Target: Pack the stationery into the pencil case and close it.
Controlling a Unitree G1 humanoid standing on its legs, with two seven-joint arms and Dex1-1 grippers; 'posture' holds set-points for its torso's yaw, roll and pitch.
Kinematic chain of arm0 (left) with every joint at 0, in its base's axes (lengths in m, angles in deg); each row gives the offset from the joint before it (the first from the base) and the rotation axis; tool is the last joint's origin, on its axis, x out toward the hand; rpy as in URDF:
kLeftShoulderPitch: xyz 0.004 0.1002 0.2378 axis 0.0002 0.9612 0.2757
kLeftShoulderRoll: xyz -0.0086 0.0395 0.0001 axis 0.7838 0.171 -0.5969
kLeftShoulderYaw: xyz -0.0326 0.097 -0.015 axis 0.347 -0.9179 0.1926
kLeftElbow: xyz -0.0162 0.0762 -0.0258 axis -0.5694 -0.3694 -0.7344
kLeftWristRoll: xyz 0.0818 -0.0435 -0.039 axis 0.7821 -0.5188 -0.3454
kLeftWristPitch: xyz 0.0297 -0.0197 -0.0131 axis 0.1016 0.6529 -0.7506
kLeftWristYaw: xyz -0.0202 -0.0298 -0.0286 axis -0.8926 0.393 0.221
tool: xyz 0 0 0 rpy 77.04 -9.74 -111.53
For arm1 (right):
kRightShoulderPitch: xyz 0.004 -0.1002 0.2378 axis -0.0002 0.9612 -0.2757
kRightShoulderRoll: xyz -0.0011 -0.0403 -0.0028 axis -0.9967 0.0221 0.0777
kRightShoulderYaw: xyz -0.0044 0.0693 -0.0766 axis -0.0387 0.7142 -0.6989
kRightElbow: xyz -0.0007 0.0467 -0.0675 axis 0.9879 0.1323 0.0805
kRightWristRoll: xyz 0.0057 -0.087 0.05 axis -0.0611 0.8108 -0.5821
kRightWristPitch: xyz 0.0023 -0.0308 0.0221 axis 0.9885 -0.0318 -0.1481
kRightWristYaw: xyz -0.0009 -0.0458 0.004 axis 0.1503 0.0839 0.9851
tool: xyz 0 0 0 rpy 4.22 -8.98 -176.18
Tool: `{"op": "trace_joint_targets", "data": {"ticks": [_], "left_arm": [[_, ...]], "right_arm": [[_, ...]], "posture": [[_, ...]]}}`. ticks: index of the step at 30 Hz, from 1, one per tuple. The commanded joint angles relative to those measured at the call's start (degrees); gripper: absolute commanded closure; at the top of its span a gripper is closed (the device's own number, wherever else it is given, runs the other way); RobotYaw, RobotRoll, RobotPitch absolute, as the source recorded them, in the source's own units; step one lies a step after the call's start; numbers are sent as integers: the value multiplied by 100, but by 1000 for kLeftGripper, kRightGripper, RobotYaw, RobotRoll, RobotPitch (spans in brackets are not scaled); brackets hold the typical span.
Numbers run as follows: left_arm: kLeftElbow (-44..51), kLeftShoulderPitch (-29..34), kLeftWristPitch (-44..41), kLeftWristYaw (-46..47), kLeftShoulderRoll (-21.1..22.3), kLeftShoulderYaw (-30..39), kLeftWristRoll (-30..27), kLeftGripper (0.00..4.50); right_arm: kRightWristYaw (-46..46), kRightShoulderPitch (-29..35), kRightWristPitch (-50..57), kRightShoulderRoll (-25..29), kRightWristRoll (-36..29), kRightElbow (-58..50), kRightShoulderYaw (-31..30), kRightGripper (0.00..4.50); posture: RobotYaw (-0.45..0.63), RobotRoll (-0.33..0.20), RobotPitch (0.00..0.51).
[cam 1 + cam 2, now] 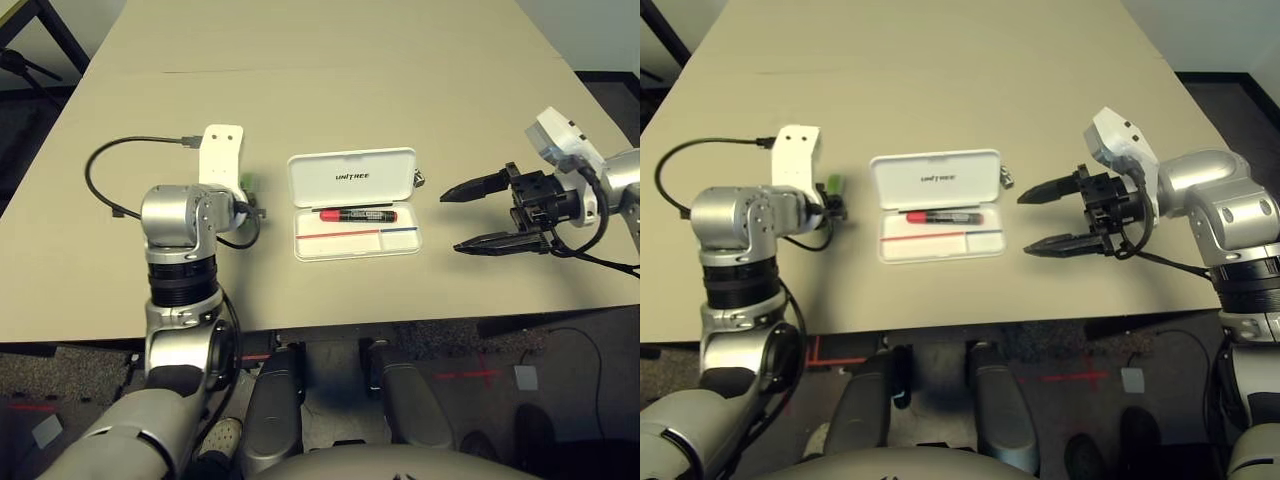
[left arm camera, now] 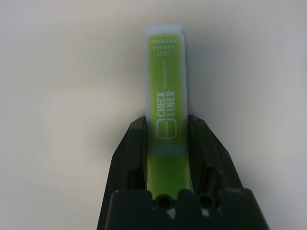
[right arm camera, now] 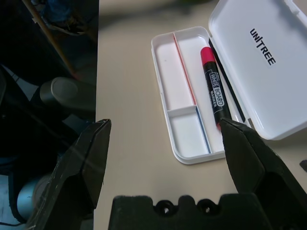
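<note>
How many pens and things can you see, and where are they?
3. The red marker lies in the open pencil case. The green highlighter is gripped by the left gripper. A tiny metal piece sits on the table by the lid's right corner.

Pencil case (image 1: 354,205): flat white plastic, rounded corners, lying open near the middle of the table; lid laid back flat on the far side, dark "UNITREE" lettering on its inner face.
Inner tray (image 3: 184,115): white, split into compartments by thin walls, with a line that is red along most of its length and blue at one end.
Red marker (image 3: 212,87): black body, red cap, label reading "WHITE BOARD"; lies lengthwise in the tray's long slot beside the hinge.
Green bar (image 2: 167,108): flat, bright green, pale end cap, printed "CHECK LINER"; held between the left gripper's (image 2: 168,132) fingers, left of the case.
Small metal piece (image 1: 419,179): tiny, silver and black, on the table just beside the lid's right end.
</note>
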Motion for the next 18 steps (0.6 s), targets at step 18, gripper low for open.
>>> {"op": "trace_joint_targets", "data": {"ticks": [18], "left_arm": [[1748,921,2143,-3375,3153,-1381,-1386,3418]], "right_arm": [[261,-503,-840,-156,-4,1046,-439,0]], "posture": [[95,0,216]]}}
